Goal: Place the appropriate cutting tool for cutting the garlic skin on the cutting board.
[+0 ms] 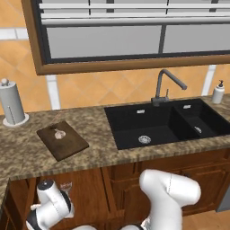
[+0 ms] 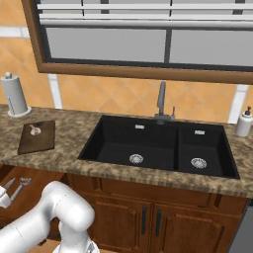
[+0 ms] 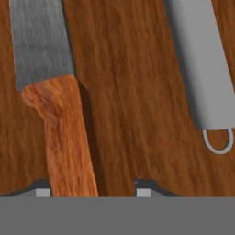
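Note:
The knife [image 3: 62,133] lies on a drawer's wooden bottom in the hand view, orange-brown handle toward me and grey blade [image 3: 39,41] pointing away. My gripper [image 3: 93,190] is low over it and open. The handle's end sits between the fingertips [image 3: 143,190], close against the left one. The dark brown cutting board [image 1: 67,146] rests on the counter left of the sink, with the garlic [image 1: 59,133] on it. From the right base view the board [image 2: 39,141] and garlic [image 2: 34,130] show at far left.
A grey metal utensil handle [image 3: 199,69] with a wire loop lies right of the knife. A silver peeler [image 1: 66,186] shows in the open drawer under the counter. A paper towel roll [image 1: 12,104], black sink [image 1: 152,126], faucet [image 1: 164,85] and soap bottle [image 1: 218,92] stand on the counter.

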